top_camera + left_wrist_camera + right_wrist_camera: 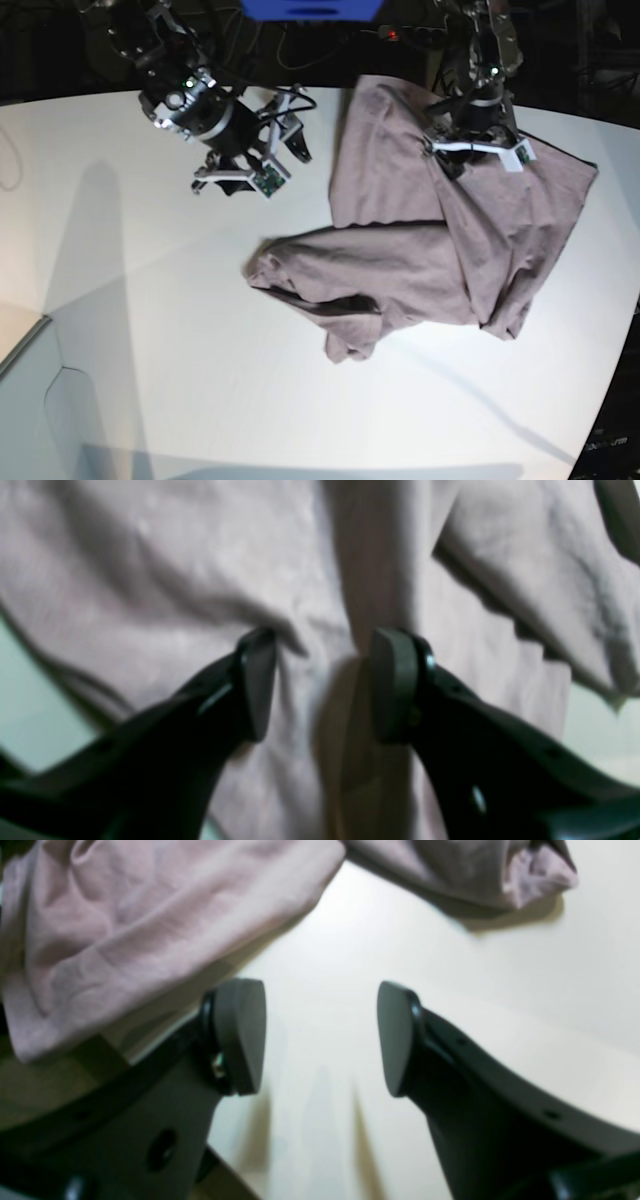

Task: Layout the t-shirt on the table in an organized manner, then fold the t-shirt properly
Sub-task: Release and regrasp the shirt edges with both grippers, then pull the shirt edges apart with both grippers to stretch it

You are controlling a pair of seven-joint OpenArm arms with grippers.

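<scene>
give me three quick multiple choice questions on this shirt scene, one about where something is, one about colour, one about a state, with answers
1. Where is the left gripper?
A. over the t-shirt
B. over bare table
C. off the table

2. What colour is the t-shirt?
A. navy blue
B. dusty pink
C. bright green

3. How does the t-shirt lie?
A. neatly folded
B. spread flat
C. crumpled with loose folds

Answers:
1 A, its wrist view shows only cloth beneath the open jaws.
2 B, the cloth is greyish pink in every view.
3 C, the base view shows it bunched and overlapping on the white table.

The right gripper is open over bare table.
</scene>
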